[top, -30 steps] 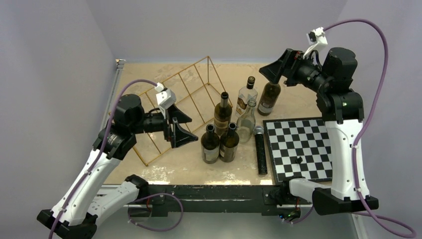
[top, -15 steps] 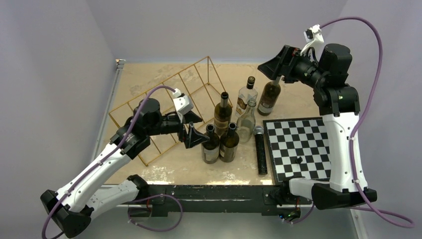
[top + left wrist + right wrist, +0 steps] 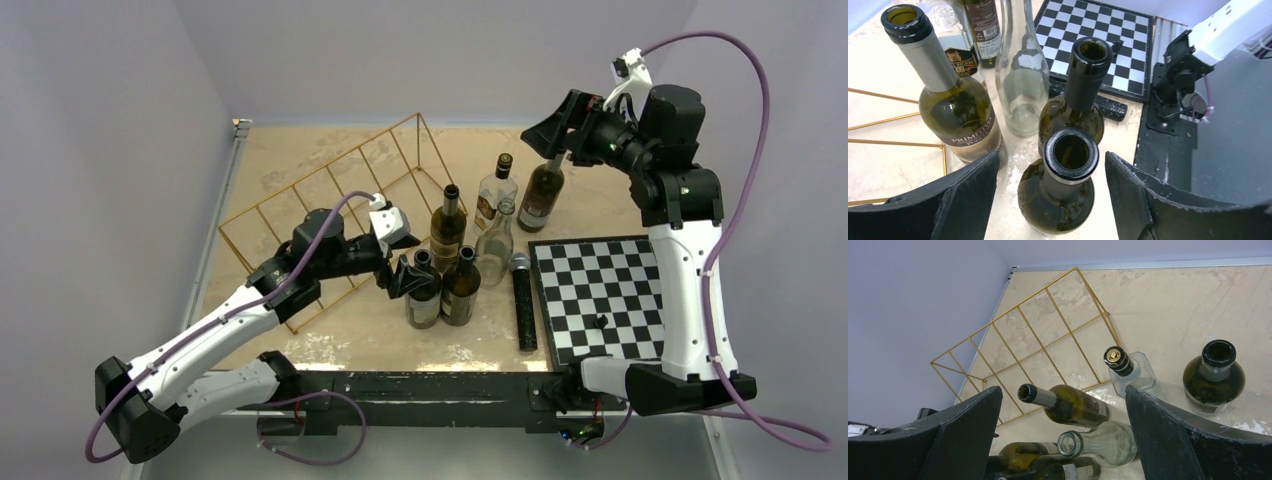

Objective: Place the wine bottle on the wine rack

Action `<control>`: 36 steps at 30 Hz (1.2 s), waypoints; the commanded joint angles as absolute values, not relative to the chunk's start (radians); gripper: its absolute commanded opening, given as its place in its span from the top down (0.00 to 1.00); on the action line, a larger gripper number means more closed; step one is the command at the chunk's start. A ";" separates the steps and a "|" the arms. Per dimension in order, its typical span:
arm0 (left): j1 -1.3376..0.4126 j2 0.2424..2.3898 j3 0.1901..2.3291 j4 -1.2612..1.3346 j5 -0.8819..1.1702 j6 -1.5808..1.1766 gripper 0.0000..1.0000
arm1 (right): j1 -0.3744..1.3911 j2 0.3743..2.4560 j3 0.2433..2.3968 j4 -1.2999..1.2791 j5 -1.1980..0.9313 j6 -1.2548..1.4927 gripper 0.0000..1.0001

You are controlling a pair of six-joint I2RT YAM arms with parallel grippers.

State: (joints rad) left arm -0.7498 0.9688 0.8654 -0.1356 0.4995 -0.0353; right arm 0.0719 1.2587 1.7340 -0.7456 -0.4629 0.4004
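The left fingers (image 3: 963, 200) are spread wide and sit on either side of the open neck of a dark green wine bottle (image 3: 1058, 200), with a gap showing on both sides — neither one touches the glass. That bottle stands upright on the table (image 3: 290, 145) just right of the near end of the wine rack (image 3: 320, 168), the gold wire frame that lies slanted on the table. Just beside it, on the side away from the rack, stands a second dark green bottle (image 3: 1083, 85). Behind the pair, also right of the rack, are a dark olive-green bottle labelled PRIMITIVO (image 3: 960, 120) with a grey capsule and a clear glass bottle (image 3: 1023, 75). Further right of the rack, the right fingers (image 3: 968, 430) — likewise spread apart, holding nothing — hang in the air over a tall dark bottle (image 3: 1215, 375) and a square clear bottle with a black cap (image 3: 1138, 375).
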 commanded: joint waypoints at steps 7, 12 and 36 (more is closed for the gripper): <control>-0.773 0.947 0.737 0.104 0.391 0.058 0.34 | 0.073 1.284 1.782 -0.794 -0.393 0.379 0.01; -0.784 0.934 0.705 0.181 0.354 0.042 0.39 | 0.072 1.286 1.781 -0.810 -0.377 0.375 0.01; -0.818 0.940 0.841 0.029 0.079 -0.033 1.00 | 0.073 1.285 1.757 -0.830 -0.360 0.385 0.01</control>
State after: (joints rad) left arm -0.8196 0.9722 0.7551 0.0677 0.2470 -0.0338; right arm 0.0719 1.2900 1.7401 -0.8326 -0.3752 0.3920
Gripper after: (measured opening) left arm 0.366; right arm 0.986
